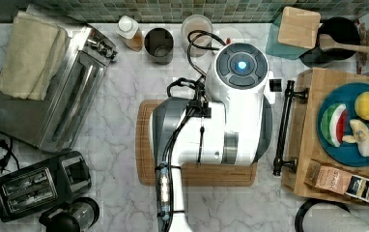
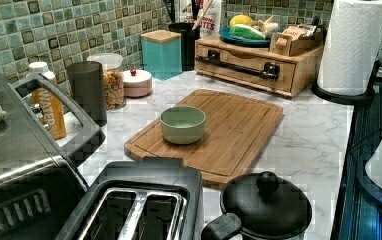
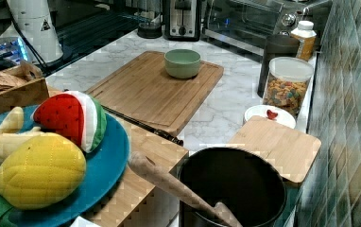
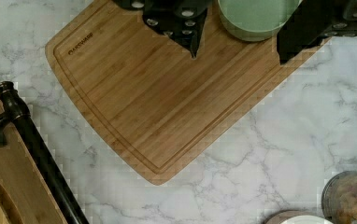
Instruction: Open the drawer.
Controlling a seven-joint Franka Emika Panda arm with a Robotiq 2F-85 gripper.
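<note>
Light wood, rigid, closed: drawer point(image 1: 296, 130) at the top view's right, under a blue plate point(image 1: 351, 126) of toy fruit, black bar handle point(image 1: 284, 126) facing the white arm point(image 1: 221, 125) parked over the cutting board point(image 1: 146, 145). Likely stiff and sliding straight out; best gripped mid-bar, though the smooth round metal may slip.

Left view: drawer front point(image 2: 244, 64) at the far end of the marble tabletop point(image 2: 309, 135), flush with its box, handle point(image 2: 236, 65) standing proud on two posts; green bowl point(image 2: 182, 124) on the board, hidden under the arm from above.

Right view: handle point(image 3: 141, 124) just past the plate's rim, board beyond.

Wrist view: fingers point(image 4: 193, 32) spread wide, pinching nothing, gripper point(image 4: 237, 51) well apart from the handle point(image 4: 41, 154).
</note>
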